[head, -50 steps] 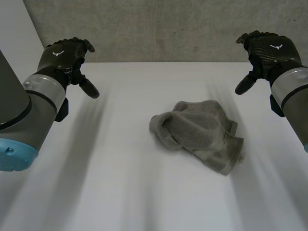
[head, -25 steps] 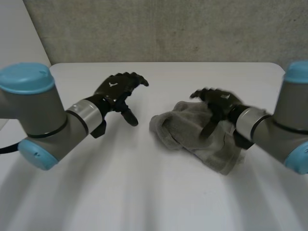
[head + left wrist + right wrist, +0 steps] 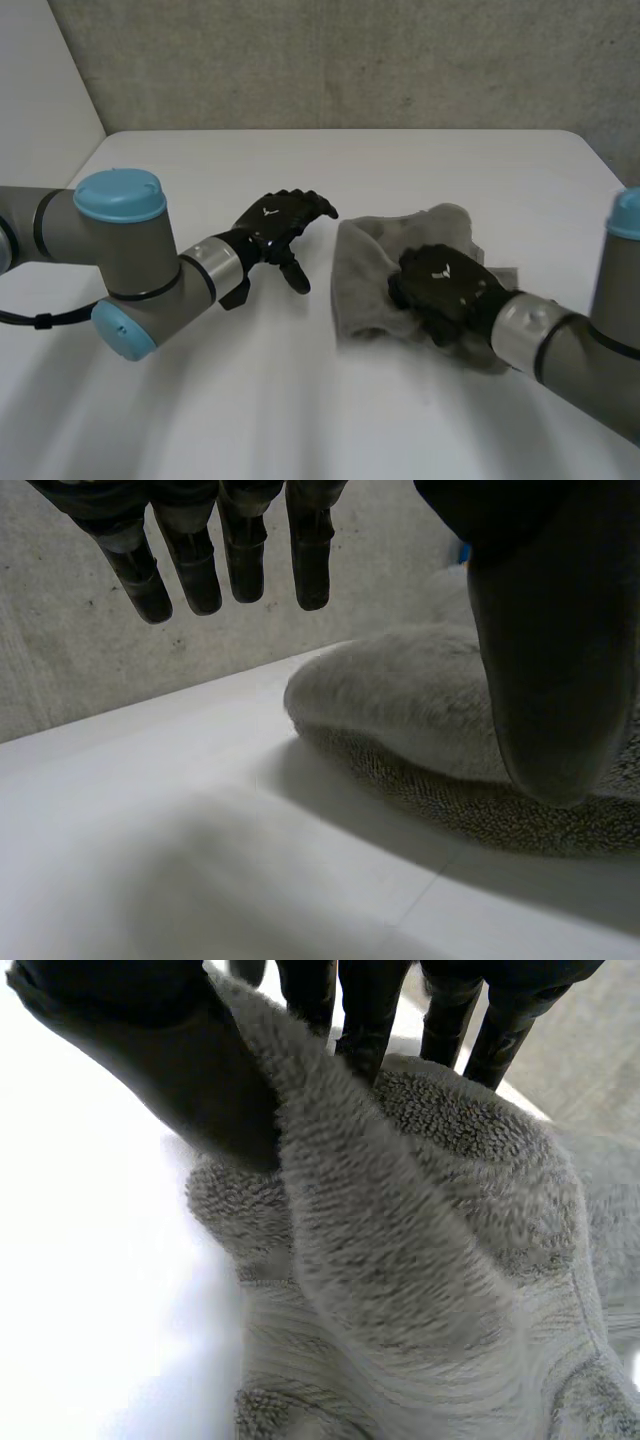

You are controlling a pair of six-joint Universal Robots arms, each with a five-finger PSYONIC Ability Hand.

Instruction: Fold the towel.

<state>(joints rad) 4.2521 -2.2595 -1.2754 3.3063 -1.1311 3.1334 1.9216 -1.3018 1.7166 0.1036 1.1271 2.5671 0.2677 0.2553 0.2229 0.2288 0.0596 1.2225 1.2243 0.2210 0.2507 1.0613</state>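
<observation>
Crumpled grey terry towel right of centre on white table. Head view: right hand atop it, grip hidden. Right wrist view: thumb and fingers pinch raised fold. Mid-frame, left hand relaxed, fingers apart, beside towel.

No words or numbers are showing anywhere; just a small white winged emblem is sitting on the back of the left hand and the right hand, near the frame's centre.

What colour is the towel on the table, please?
The towel is plain grey, with no pattern; the right wrist view shows it best.
</observation>
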